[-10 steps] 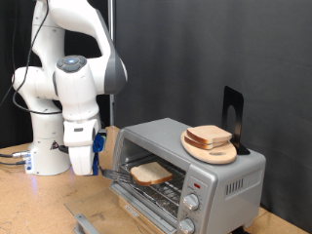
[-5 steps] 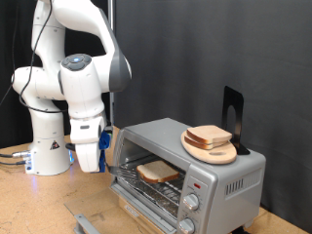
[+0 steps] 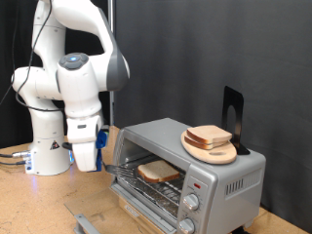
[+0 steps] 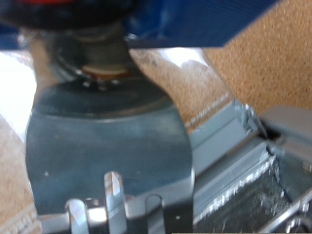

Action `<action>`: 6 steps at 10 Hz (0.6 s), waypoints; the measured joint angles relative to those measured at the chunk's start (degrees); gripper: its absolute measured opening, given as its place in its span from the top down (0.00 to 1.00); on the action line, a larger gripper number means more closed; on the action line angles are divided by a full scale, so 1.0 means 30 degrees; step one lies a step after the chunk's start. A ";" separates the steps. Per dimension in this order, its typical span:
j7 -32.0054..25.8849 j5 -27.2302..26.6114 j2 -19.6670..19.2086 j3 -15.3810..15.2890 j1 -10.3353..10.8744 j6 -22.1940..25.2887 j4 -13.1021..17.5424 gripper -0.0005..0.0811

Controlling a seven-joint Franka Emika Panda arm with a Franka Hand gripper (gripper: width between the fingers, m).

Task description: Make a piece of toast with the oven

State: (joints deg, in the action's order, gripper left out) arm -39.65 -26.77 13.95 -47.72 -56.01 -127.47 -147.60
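Note:
The silver oven [image 3: 210,175] stands at the exterior view's right with its glass door [image 3: 146,203] folded down. One piece of toast [image 3: 156,173] lies flat on the wire rack inside the opening. My gripper [image 3: 87,156] hangs fingers-down just off the oven's left side, close to the rack's outer end, with a metal spatula between its fingers. Two more slices of bread [image 3: 209,136] rest on a round wooden board [image 3: 211,150] on the oven's roof. The wrist view is blurred: a grey metal surface [image 4: 107,146] fills it, with the edge of the oven's door [image 4: 244,146] beside it.
The robot's white base [image 3: 49,146] stands on the wooden tabletop [image 3: 29,200] at the exterior view's left. A black upright stand [image 3: 232,115] rises behind the board on the oven. Round knobs [image 3: 200,200] line the oven's front right. A grey metal piece [image 3: 83,220] lies at the bottom edge.
The toast has slid a little deeper into the oven. My gripper shifted slightly towards the oven, then eased back a touch.

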 joint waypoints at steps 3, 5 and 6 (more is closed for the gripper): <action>-0.1274 -0.0121 0.0057 0.1216 -0.0416 0.1376 0.0532 0.66; -0.1183 -0.0069 0.0022 0.1129 -0.0440 0.1182 0.0436 0.66; -0.1124 -0.0170 -0.0037 0.1247 -0.0586 0.0939 0.0508 0.66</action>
State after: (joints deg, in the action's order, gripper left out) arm -43.02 -27.28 13.83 -43.98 -57.77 -124.65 -146.07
